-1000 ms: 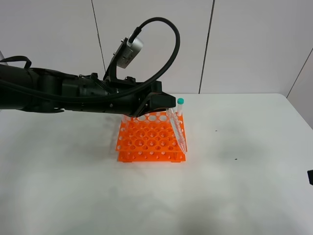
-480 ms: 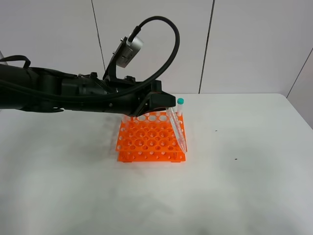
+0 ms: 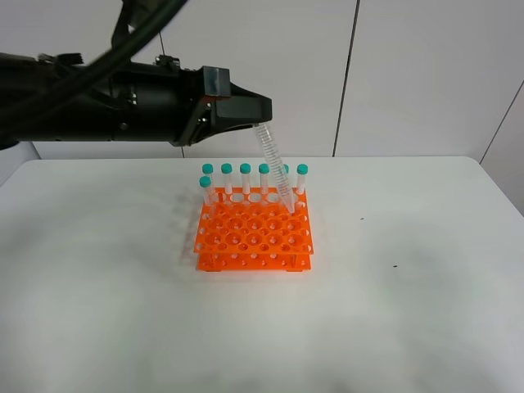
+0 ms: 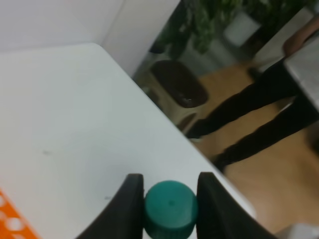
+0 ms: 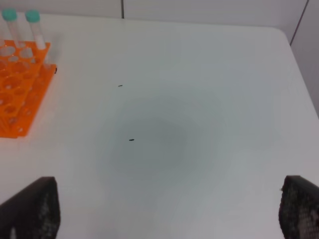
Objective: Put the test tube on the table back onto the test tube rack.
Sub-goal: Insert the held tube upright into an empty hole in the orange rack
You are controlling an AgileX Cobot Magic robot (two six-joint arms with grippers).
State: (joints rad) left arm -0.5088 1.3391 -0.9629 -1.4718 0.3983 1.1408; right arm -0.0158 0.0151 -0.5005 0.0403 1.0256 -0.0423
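Held the test tube (image 3: 276, 170) pinched in the left gripper (image 3: 255, 110), tilted over the test tube rack (image 3: 246, 239) mid-frame; probably needed uprighting, then lowering.

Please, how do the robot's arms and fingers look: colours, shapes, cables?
The left arm is thick, matte black, with a black cable looping over it. Its fingers are smooth black, curved. The right fingers are black with finely textured faces.
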